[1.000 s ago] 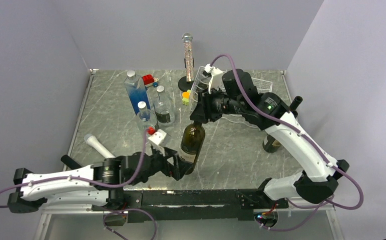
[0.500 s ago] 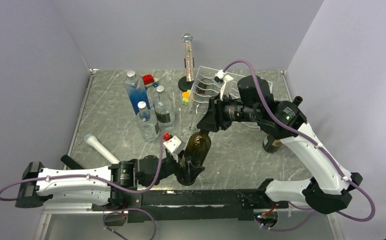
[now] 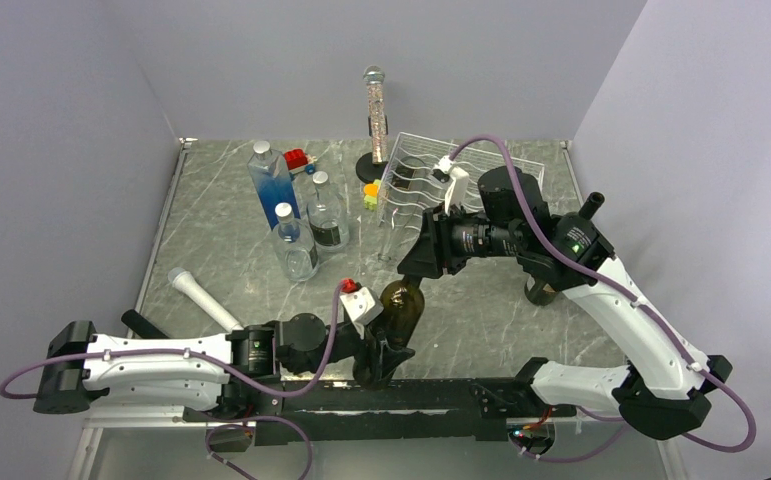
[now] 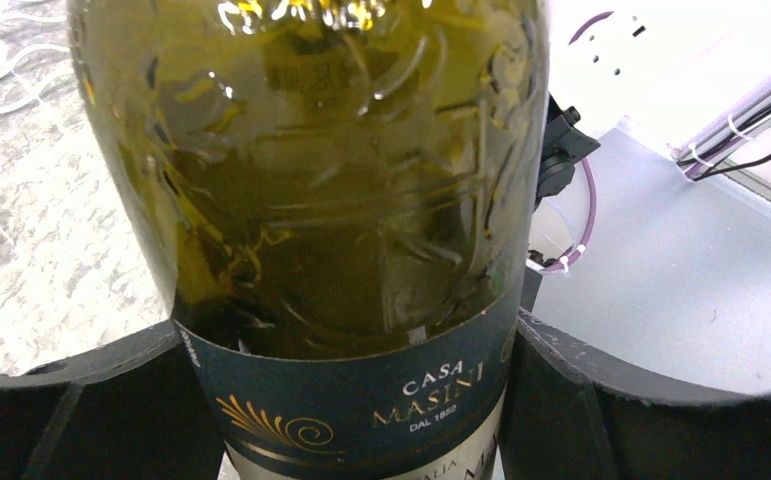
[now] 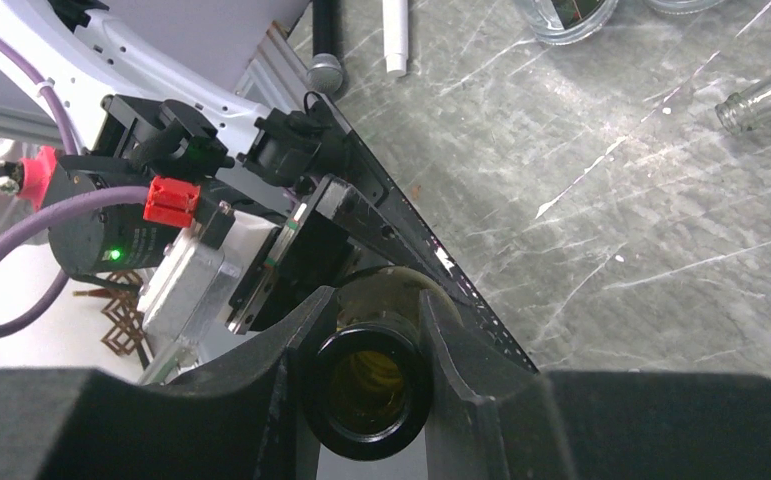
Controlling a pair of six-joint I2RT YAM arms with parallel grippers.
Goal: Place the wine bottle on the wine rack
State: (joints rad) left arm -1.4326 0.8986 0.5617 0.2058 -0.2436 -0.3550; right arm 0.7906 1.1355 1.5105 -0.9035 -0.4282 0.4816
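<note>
Holding the wine bottle (image 3: 401, 305) between both arms, I am tilting it near the front edge of the counter (image 3: 221, 230), base low and close to me, neck rising away. Whether the base is touching the counter, I cannot tell. My right tool (image 3: 416, 272) is clamping narrowly around the neck just under the lip, with the open mouth showing between its fingers (image 5: 461, 370). My left tool (image 3: 381, 352) is gripping the lower body with its jaws wide open, its black pads pressing the dark label (image 4: 361, 400) on both sides. The wine rack (image 3: 431, 172) is standing at the back of the counter, right of centre, well apart from the bottle.

I am judging that this step is going best with both arms travelling together, the left bearing the weight while the right is only steering the neck, levelling the bottle before it meets a cradle. The bottle is round, glossy olive-green glass, probably slippery. The rack is thin white wire bent in waves, likely light enough to be sliding if nudged. The counter is grey stone with pale veins.
</note>
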